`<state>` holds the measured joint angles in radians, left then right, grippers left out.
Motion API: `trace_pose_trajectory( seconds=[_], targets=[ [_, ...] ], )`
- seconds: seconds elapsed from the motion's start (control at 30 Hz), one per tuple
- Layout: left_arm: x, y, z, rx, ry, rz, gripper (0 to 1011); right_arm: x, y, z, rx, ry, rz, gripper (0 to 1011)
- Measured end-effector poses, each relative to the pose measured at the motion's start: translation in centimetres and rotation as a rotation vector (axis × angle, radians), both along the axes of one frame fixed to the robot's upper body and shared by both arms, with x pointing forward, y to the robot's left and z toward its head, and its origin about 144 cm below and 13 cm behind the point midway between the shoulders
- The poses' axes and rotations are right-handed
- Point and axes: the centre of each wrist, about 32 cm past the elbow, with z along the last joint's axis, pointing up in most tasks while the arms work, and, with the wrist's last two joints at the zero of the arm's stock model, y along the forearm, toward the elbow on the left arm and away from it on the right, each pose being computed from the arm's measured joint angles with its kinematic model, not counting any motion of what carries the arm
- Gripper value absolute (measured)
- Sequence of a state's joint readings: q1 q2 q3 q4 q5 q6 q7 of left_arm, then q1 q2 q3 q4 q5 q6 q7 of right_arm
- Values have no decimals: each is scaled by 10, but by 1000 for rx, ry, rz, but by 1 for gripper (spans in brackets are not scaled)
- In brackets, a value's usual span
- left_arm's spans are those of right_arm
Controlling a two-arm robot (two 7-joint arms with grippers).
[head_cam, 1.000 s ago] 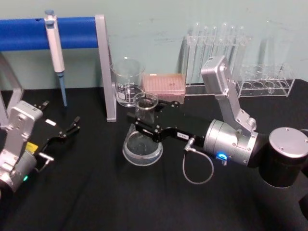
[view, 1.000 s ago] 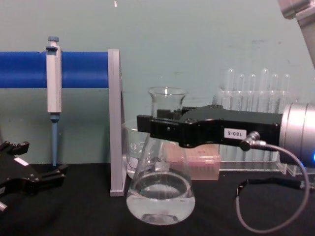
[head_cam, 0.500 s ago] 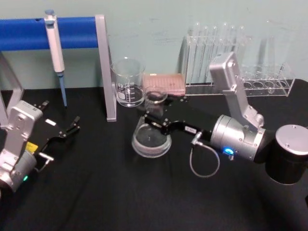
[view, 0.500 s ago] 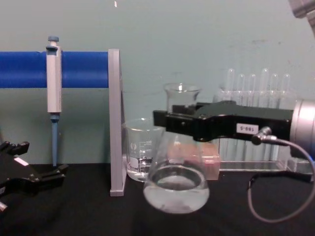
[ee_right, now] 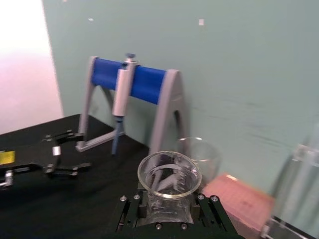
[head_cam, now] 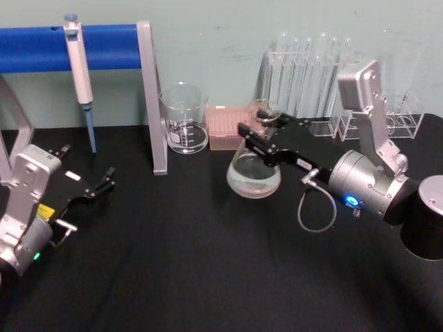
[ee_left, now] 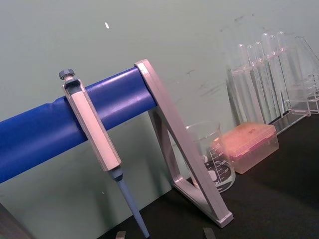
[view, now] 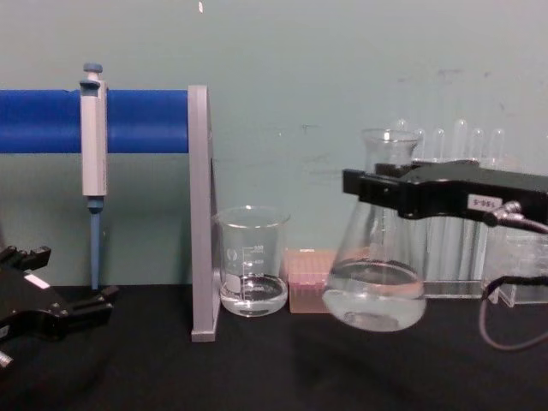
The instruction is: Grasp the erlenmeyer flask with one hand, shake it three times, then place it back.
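Two arms over a black-cloth counter (head_cam: 173, 270), with a teal wall (view: 342, 68) behind. Landmark is the beaker (head_cam: 184, 119), which stands at the back of the counter with a little clear liquid in it.

- A grey leg of the blue-bar stand (head_cam: 151, 104) is just left of the beaker, and the pipette (head_cam: 79, 66) hangs on the bar further left.
- A pink tip box (head_cam: 225, 128) sits just right of the beaker. The test tube rack (head_cam: 304, 76) is further right, against the wall.
- The erlenmeyer flask (view: 377, 274) is right of the beaker, past the tip box and a bit nearer the robot. It is tilted, with clear liquid in the base, and looks lifted off the cloth.
- The right pincer (head_cam: 257, 137) is clenched on the flask neck below the lip, one finger each side. It lies roughly level, pointing back toward the beaker. Its white label (view: 484, 203) faces the chest camera.
- The silver wrist (head_cam: 360, 183) is well right of the beaker, a grey cable (head_cam: 315, 211) loops under it, and the forearm rises behind.
- The left pincer (head_cam: 86, 166) is well left of the beaker, low over the counter. It is released, with fingers apart and nothing held.
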<state>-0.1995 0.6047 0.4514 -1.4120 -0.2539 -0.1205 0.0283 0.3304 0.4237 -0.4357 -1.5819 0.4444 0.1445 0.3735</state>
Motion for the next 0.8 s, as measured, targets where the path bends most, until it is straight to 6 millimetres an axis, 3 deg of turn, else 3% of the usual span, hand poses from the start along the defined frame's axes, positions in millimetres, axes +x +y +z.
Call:
trace_pose_trajectory(
  seconds=[0.43,0.8],
  targets=[
    [0,0,0,0,0,0,1001,1,-12,1,7,-27,-163,451],
    [0,0,0,0,0,0,1001,2,-13,1,5,-26,-194,451]
  ],
)
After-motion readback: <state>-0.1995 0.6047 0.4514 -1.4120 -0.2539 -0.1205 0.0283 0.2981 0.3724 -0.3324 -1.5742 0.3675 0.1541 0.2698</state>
